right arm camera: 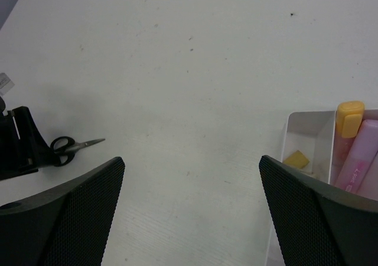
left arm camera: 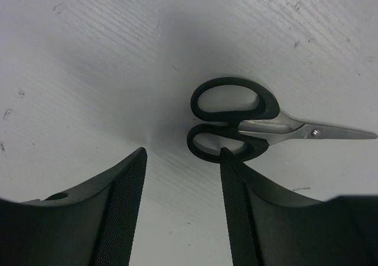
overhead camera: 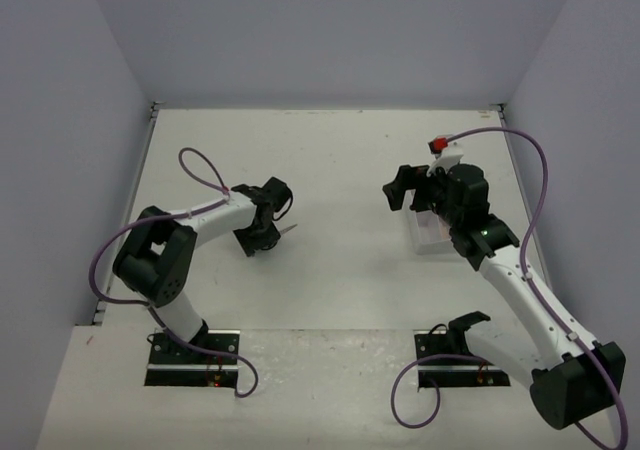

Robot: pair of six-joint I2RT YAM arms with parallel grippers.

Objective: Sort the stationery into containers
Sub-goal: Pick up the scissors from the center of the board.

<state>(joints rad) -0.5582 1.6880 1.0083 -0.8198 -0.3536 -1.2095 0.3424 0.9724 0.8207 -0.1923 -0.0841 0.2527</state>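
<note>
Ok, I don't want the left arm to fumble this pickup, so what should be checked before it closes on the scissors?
1. Scissors lying flat on the table, blades closed: ok.
2. Left gripper open: ok.
3. Scissors between its jaws: not ok. The handle sits under one finger, and only the end of a loop reaches into the gap.
4. That finger touching the handle: cannot tell.
5. Right gripper open, empty and apart from the scissors: ok.
6. Room for scissors in the tray: cannot tell. Only a corner shows, holding an eraser and markers.
</note>
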